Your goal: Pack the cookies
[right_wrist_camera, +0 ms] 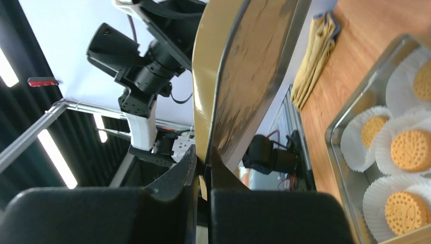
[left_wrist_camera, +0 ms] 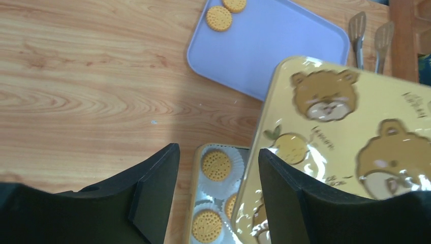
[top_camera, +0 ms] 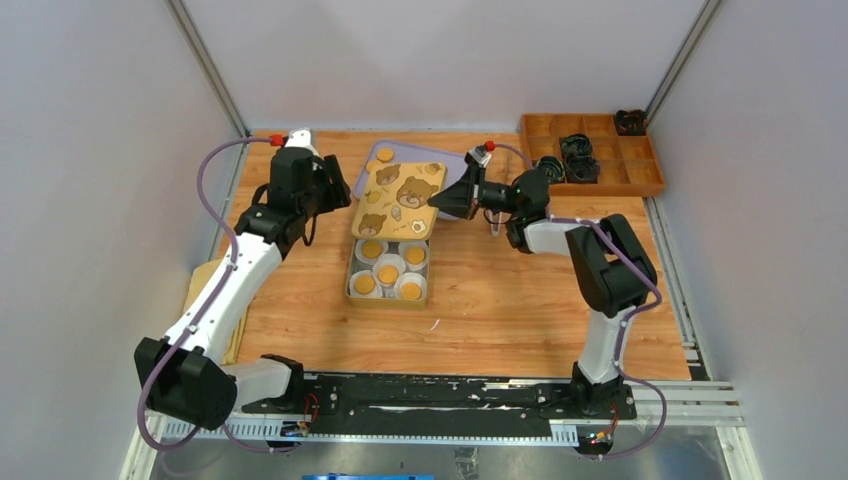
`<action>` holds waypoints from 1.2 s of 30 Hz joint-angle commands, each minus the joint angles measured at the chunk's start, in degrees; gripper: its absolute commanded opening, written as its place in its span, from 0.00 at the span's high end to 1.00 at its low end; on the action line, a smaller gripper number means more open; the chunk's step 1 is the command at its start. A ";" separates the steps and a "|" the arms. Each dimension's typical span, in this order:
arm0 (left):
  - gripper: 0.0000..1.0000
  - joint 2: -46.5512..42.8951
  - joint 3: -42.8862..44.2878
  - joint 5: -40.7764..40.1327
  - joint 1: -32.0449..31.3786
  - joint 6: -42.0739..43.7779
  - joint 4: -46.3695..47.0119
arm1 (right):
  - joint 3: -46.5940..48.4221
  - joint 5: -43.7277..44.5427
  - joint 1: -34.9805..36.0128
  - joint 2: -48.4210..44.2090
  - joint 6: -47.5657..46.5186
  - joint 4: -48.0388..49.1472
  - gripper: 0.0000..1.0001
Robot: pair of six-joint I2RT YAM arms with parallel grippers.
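Several cookies (top_camera: 389, 273) lie in white paper cups inside an open tin box (top_camera: 353, 268) at the table's middle; they also show in the left wrist view (left_wrist_camera: 216, 164) and the right wrist view (right_wrist_camera: 410, 149). My right gripper (top_camera: 452, 199) is shut on the edge of the yellow bear-print tin lid (top_camera: 402, 198), holding it tilted above the box's far end; the lid also shows in the right wrist view (right_wrist_camera: 239, 61). My left gripper (top_camera: 325, 196) is open and empty, left of the lid (left_wrist_camera: 350, 132). Two loose cookies (left_wrist_camera: 219, 18) lie on the lilac tray (left_wrist_camera: 274, 46).
A wooden compartment tray (top_camera: 600, 150) with dark items stands at the back right. Metal tongs (left_wrist_camera: 367, 40) lie just right of the lilac tray. A folded yellow cloth (top_camera: 205, 290) lies at the table's left edge, under my left arm.
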 commanded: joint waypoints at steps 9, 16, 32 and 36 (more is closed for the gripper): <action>0.38 -5.43 -8.34 -3.04 0.02 -0.66 2.93 | -2.64 -4.69 6.09 10.28 5.30 17.17 1.00; 0.39 -6.35 -12.13 -1.34 -0.07 -1.47 4.33 | -6.66 -4.54 8.08 15.61 2.32 16.94 1.00; 0.39 -8.69 -18.11 0.05 -3.94 -0.70 7.85 | -8.54 -4.27 8.69 20.26 -2.61 17.42 1.00; 0.39 -9.97 -18.79 0.56 -4.05 -0.32 8.40 | -8.08 -4.68 8.77 17.95 -8.10 7.97 0.99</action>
